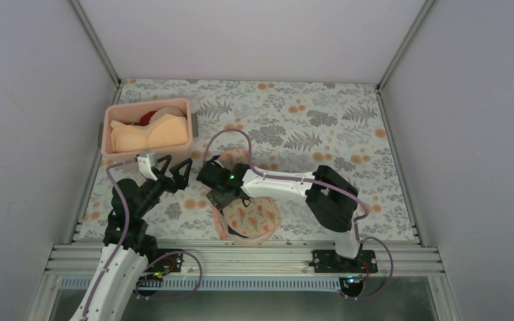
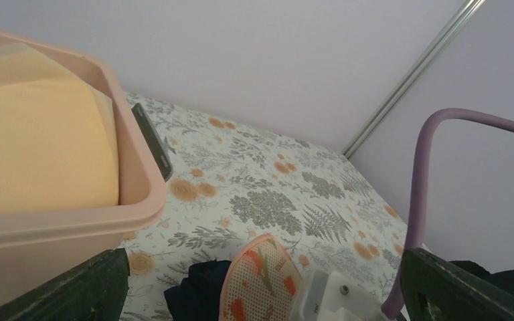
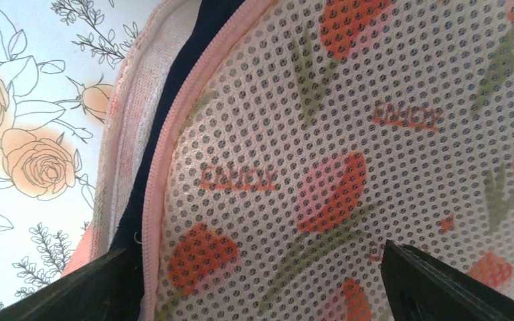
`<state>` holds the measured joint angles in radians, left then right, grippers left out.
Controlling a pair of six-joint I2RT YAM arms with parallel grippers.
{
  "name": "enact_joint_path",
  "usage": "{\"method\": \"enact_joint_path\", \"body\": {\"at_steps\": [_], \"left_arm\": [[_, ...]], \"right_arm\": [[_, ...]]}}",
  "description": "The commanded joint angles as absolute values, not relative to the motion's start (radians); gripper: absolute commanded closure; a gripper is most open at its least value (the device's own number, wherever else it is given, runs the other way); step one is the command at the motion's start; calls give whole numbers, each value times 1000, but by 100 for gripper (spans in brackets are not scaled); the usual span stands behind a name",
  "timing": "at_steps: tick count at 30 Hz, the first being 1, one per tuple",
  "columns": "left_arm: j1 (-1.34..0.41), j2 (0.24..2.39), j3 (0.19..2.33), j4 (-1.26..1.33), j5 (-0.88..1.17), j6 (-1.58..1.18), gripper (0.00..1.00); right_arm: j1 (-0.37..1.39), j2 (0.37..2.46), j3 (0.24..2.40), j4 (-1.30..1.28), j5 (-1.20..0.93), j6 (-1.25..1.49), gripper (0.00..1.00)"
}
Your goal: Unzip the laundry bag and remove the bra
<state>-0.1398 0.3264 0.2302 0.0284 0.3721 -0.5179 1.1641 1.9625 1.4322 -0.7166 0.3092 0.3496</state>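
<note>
Plain walls [image 1: 27, 134] enclose the floral-print table [image 1: 294, 127] holding the laundry bag [image 1: 254, 217].

A: What stands at the far left of the worktop [image 1: 308, 127]?
B: A pink plastic bin [image 1: 148, 152], close to the left wall [image 1: 33, 100]. A peach bra [image 1: 150, 132] fills most of it.
A: Anything else inside?
B: A red garment [image 1: 147, 118], tucked behind the peach bra at the bin's far side. A dark handle [image 1: 193, 124] sits on the bin's right end.
A: And the worktop itself?
B: It has a print of grey ferns and orange flowers, with a metal rail [image 1: 241, 257] along its near edge.
</note>
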Motion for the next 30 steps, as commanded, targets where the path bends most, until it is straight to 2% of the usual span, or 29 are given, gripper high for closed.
{"method": "enact_joint_path", "body": {"at_steps": [1, 11, 19, 21, 25, 30], "left_arm": [[-135, 319, 221, 48, 364, -535, 0], [-131, 330, 219, 46, 365, -535, 0], [-127, 335, 219, 44, 365, -535, 0], [-126, 337, 219, 44, 365, -535, 0], [-124, 340, 220, 42, 363, -535, 0], [-123, 349, 221, 39, 364, -535, 0]], "right_arm": [[1172, 1929, 1465, -745, 350, 369, 6], [1169, 1934, 1485, -810, 411, 379, 9], [1157, 1905, 1492, -828, 442, 405, 42], [1146, 1886, 1486, -828, 440, 410, 47], [1117, 1842, 1454, -827, 449, 419, 47], [1052, 1748, 1372, -814, 470, 429, 43]]}}
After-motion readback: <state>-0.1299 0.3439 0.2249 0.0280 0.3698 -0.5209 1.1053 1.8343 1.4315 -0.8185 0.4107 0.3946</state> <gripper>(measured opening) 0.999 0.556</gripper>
